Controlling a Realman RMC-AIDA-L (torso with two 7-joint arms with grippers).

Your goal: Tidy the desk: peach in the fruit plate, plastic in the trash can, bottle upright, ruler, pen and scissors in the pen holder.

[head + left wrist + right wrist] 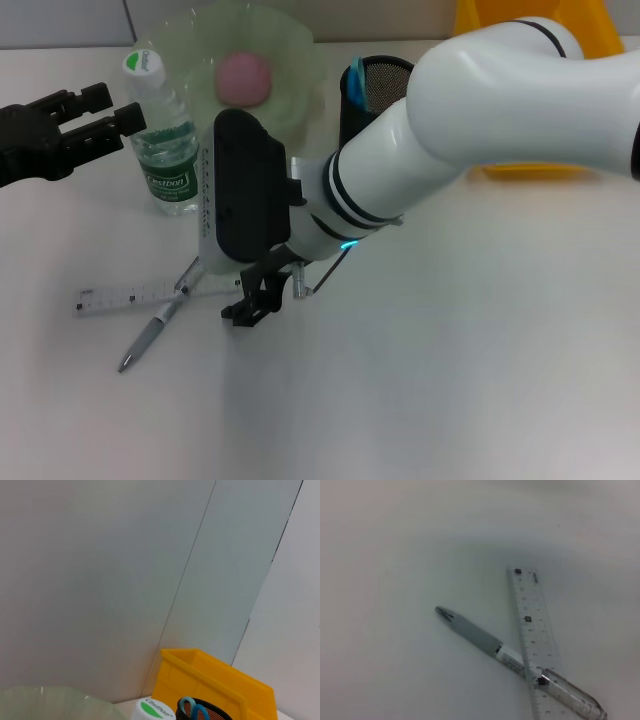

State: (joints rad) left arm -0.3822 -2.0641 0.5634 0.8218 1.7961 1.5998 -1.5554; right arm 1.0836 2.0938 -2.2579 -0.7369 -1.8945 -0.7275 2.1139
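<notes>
Nearest you on the desk [450, 380] lies the pen [155, 330], its grey tip toward you and its clear barrel running away and to the right, where it crosses the ruler [130, 296] (the right wrist view shows the ruler lying over the barrel near its far end). The ruler's long axis runs roughly side to side, so the two make a slanted cross.

Your right gripper [262, 298] hangs low just beside that crossing, on its right side, fingers pointing down at the desk. From here you cannot tell whether they stand apart or together, and they hold nothing you can make out. Pen and ruler both lie to the gripper's left, and the right arm is clearly the nearer one; judge your approach across the pen's barrel, not along it.

Farther back, the left gripper [100, 118] hovers with fingers parted, empty, just beside the water bottle [165, 140], which stands upright. Behind that the peach [244, 78] sits in the green fruit plate [190, 40]; blue-handled scissors [357, 80] already stand in the mesh pen holder [385, 75], before the yellow bin [480, 20].
</notes>
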